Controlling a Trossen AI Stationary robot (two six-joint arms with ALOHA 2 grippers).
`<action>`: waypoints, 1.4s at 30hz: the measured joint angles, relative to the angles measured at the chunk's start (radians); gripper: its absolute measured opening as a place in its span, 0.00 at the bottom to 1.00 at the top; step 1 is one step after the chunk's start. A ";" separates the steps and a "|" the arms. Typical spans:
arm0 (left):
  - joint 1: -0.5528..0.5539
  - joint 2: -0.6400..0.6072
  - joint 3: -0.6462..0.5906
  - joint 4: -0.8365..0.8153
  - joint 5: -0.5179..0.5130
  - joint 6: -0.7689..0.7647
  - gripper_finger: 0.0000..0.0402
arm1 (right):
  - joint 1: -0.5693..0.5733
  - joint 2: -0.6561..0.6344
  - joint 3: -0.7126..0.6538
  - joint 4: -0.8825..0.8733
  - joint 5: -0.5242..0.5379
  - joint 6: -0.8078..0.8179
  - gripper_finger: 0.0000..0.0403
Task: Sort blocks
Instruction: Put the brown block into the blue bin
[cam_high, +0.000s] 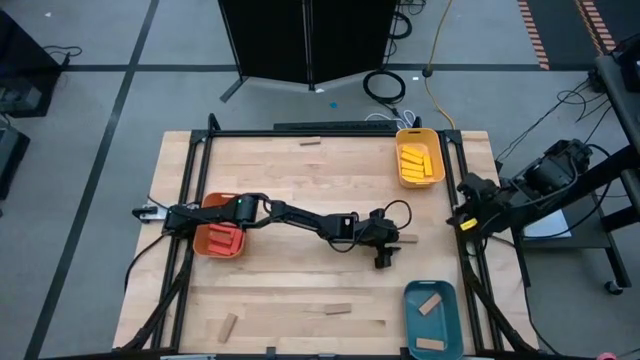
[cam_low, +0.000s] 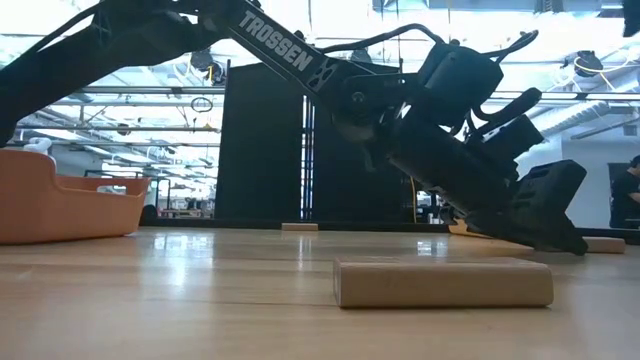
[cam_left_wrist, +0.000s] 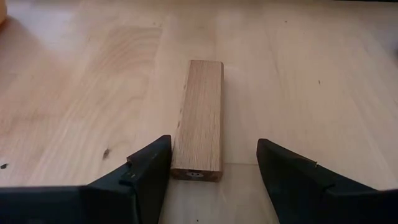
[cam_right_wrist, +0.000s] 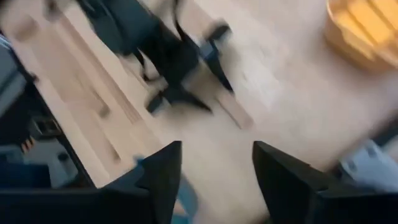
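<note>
My left gripper (cam_high: 390, 247) (cam_left_wrist: 213, 149) is open and low over the table's middle right. Its fingers stand on either side of the near end of a tan block (cam_left_wrist: 200, 118) (cam_high: 409, 240) that lies flat on the wood; one finger is very close to the block's side. In the low view the left gripper (cam_low: 545, 228) slants down to the table. My right gripper (cam_high: 463, 215) (cam_right_wrist: 216, 152) is moving and closing at the table's right edge. More tan blocks lie loose: one at the far edge (cam_high: 310, 142), two near the near edge (cam_high: 230, 325) (cam_high: 336, 308).
An orange tray (cam_high: 205, 242) with red blocks sits under the left arm at the table's left. A yellow tray (cam_high: 404, 180) of yellow blocks stands far right, and a teal tray (cam_high: 412, 300) with tan blocks near right. A tan block (cam_low: 440, 282) lies close to the low camera.
</note>
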 joint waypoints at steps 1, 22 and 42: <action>0.000 0.000 0.000 0.000 0.000 0.000 0.58 | 0.000 0.000 0.000 -0.016 -0.030 0.005 0.43; 0.000 0.002 -0.001 -0.001 0.001 0.000 0.57 | 0.000 0.017 0.000 -0.019 -0.193 0.035 0.00; -0.030 -0.068 0.035 -0.024 0.030 -0.080 0.22 | 0.000 0.016 0.000 -0.017 -0.195 0.005 0.00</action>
